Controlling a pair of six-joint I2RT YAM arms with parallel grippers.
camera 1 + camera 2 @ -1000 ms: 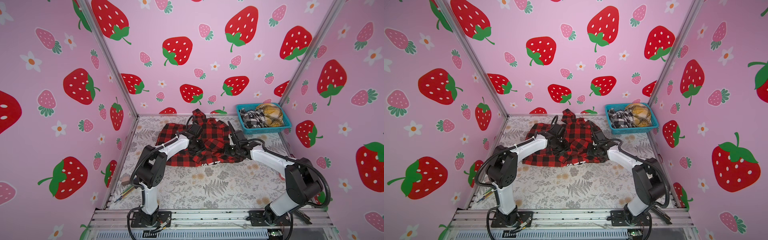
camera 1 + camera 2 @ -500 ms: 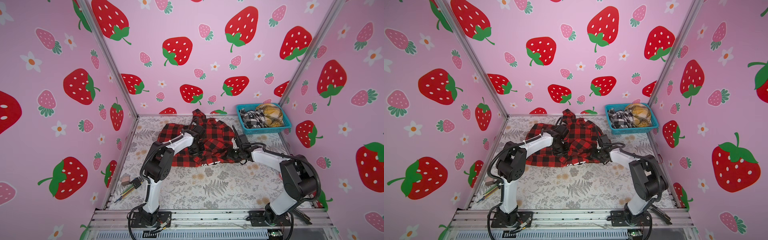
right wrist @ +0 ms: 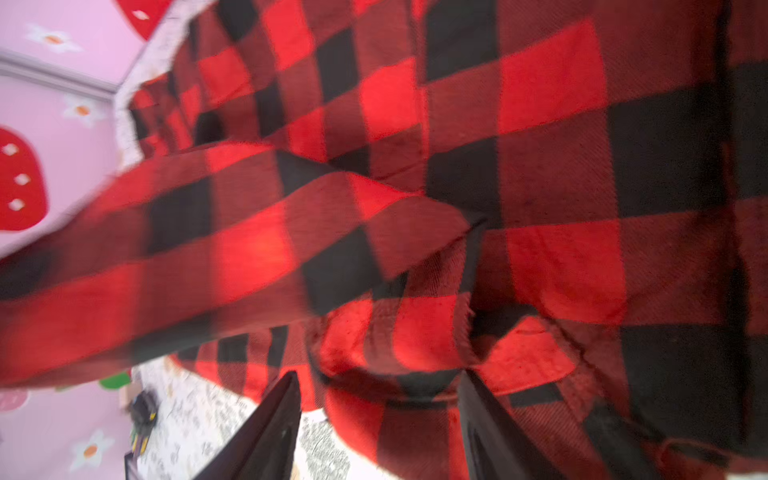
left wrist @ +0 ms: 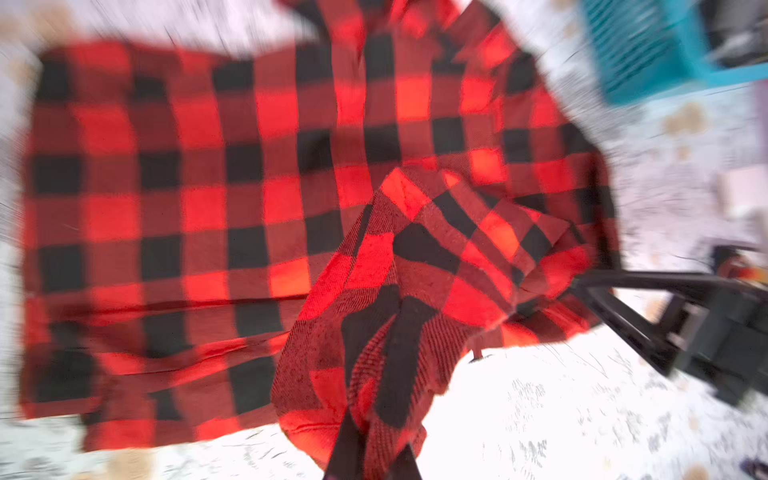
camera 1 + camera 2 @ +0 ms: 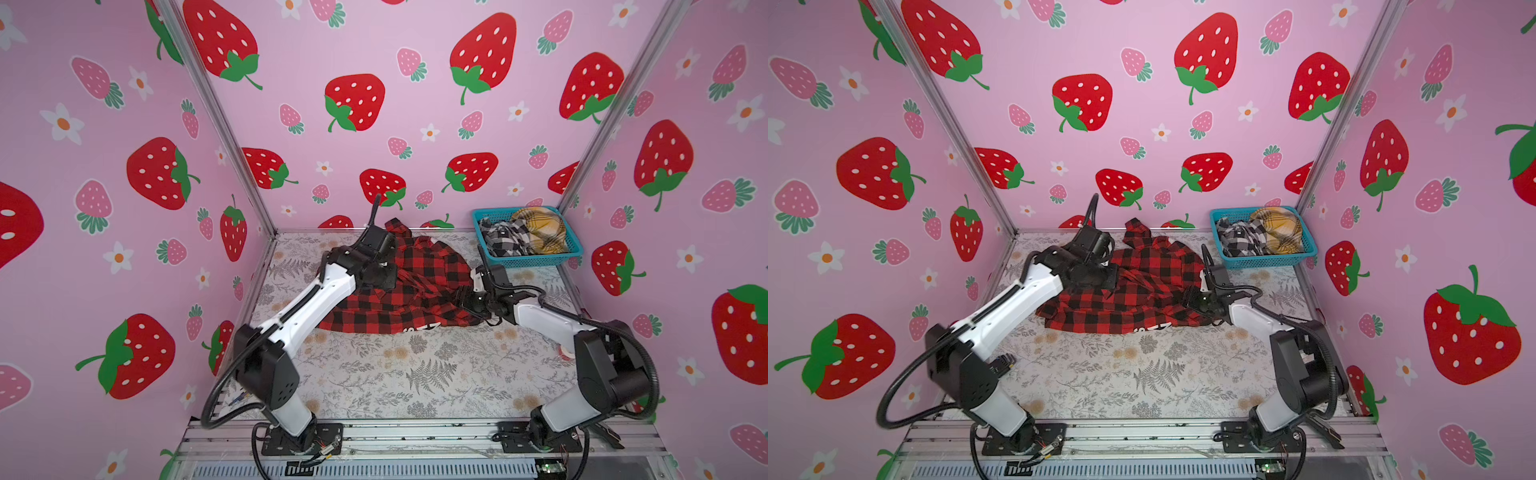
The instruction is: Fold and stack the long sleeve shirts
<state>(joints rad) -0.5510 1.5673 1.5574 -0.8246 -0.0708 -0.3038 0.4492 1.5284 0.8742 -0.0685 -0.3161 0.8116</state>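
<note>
L gripper [image 4: 372,455] pinching red shirt [image 4: 166,187], R gripper [image 3: 379,378] spread

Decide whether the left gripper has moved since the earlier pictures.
Yes. The left gripper, shut on the red-and-black shirt, has shifted left, away from the teal basket.

Closing in on three sides with a pink back wall [image 5: 415,124], left wall [image 5: 104,257] and right wall [image 5: 715,95], all printed with big red strawberries, smaller pink ones and white flowers, and meeting at two slanting silver corner posts [image 5: 220,120]. Spreading from edge to edge below with a pale table cloth [image 5: 395,374] of grey ferns and tan blossoms, ending along its front edge against a ribbed aluminium rail [image 5: 415,436]. Lighting it all evenly and softly, casting only faint shadows on the cloth.
</note>
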